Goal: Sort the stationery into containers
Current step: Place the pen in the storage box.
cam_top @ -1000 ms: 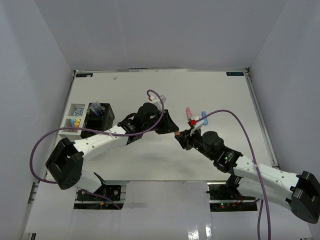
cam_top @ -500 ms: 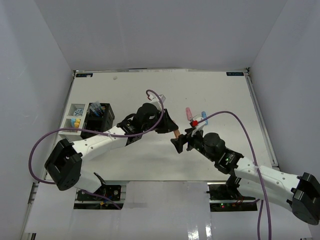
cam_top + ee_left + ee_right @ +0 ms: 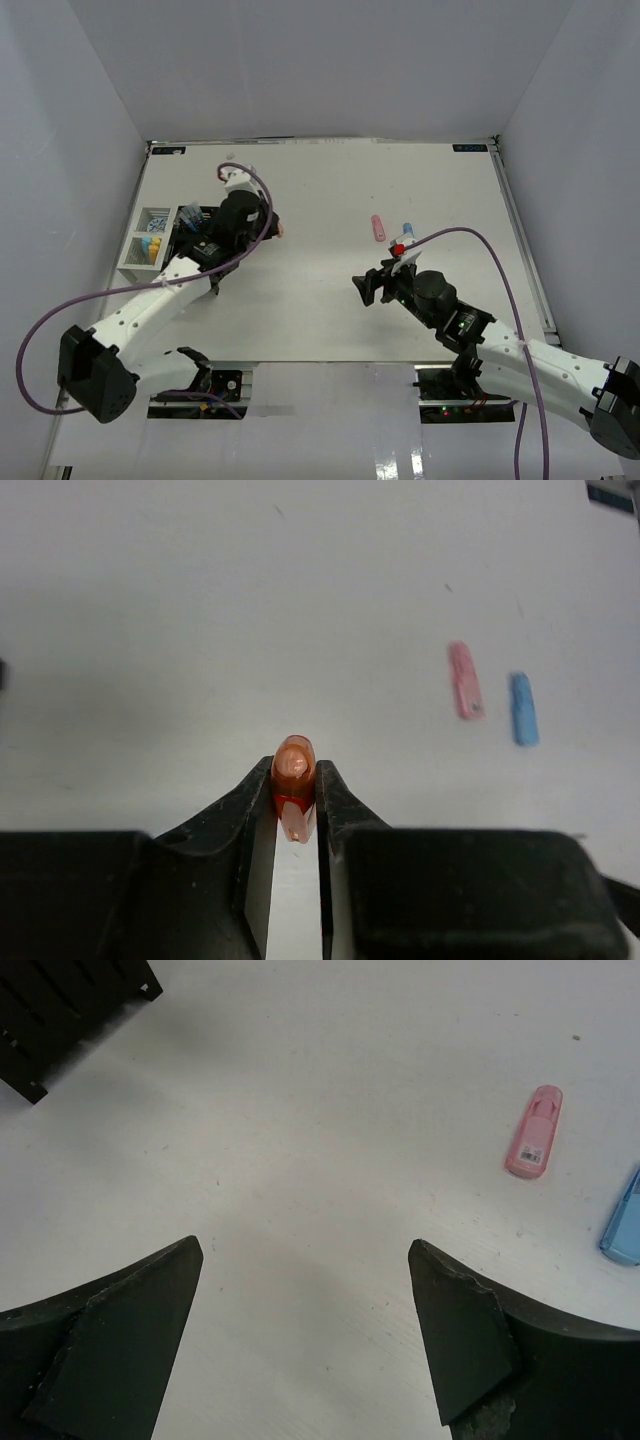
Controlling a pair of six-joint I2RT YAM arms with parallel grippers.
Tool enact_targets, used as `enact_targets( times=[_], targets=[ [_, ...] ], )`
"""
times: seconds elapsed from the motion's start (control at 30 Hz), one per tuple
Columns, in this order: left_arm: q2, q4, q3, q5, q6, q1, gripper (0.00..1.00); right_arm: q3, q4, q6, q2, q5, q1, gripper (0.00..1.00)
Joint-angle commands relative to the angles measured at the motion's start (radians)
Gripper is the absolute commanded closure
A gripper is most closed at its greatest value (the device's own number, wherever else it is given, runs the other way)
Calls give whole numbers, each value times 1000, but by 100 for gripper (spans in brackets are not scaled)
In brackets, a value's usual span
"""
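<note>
Left fingers [image 3: 262,792] clamp an orange marker [image 3: 294,775] just right of the organizer [image 3: 196,232], a grip only the left wrist view makes plain. Right fingers [image 3: 150,1300], spread wide and empty, hover well right of the organizer, near a pink marker [image 3: 533,1131] and a blue marker [image 3: 625,1225] on the worktop [image 3: 300,180].

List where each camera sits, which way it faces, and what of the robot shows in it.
Top external: above and behind the bases, looking down on the table; left arm and right arm show, black organizer and white tray far left.
Left wrist: looks past the left end effector, shut on the orange marker, across the table.
Right wrist: looks down through the open right end effector; organizer corner upper left.
Shared: both wrist views show the pink marker and blue marker, side by side, apart.
</note>
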Motion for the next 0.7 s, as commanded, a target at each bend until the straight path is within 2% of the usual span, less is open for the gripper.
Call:
enact_targets(
  times=[0.0, 0.1, 0.3, 0.43, 0.67],
  targets=[
    [-124, -99, 21, -169, 97, 107, 79, -3, -5, -13, -19, 52, 5, 10],
    [-179, -138, 26, -221, 155, 199, 78, -1, -18, -16, -11, 71, 3, 10],
    [-210, -179, 17, -221, 241, 390, 78, 14, -45, -16, 9, 97, 2, 10],
    [-222, -166, -55, -202, 258, 453, 77, 15, -49, -23, 21, 120, 2, 10],
    [-245, -149, -141, -214, 256, 489, 74, 49, -109, -30, 67, 186, -15, 10]
  ],
)
